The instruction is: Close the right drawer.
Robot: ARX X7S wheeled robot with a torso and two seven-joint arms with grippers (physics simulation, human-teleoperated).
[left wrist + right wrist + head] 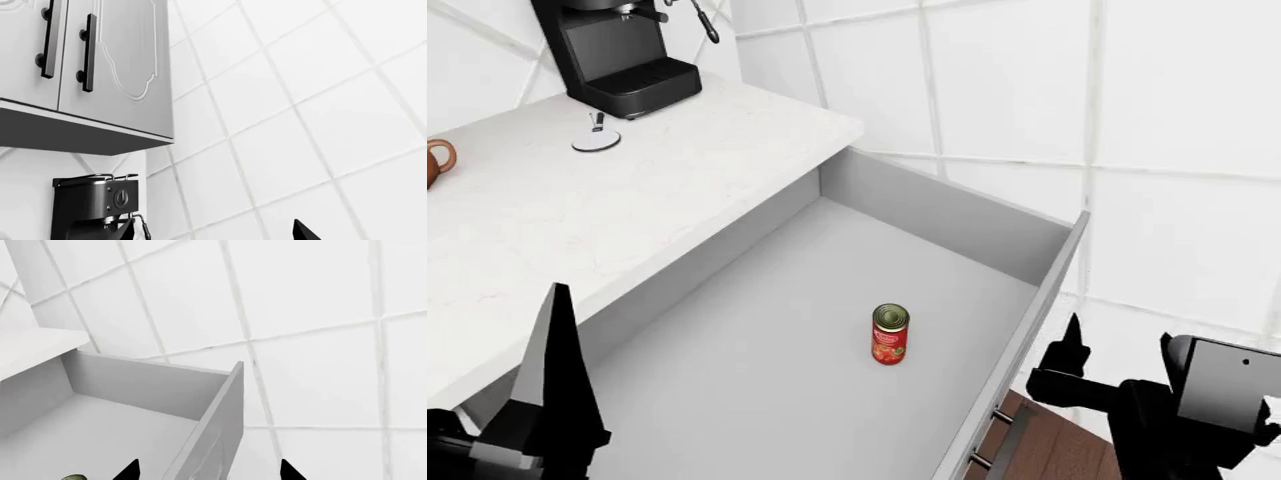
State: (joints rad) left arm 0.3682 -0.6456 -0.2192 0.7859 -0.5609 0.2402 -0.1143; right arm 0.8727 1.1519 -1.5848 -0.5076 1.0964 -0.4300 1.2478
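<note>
I see the drawer [827,330] pulled far out from under the table [627,190], a can [889,334] lying inside. My right pincer [208,471] is just outside its front panel, jaws wide; my left pincer [212,231], also wide, points at the wall.

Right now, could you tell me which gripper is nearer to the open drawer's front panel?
The right gripper: it sits just outside the front panel, beside its top edge. The left gripper is across the drawer, by the countertop.

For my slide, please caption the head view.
Open light-grey box drawer holding a red tin can, beside white countertop.
</note>
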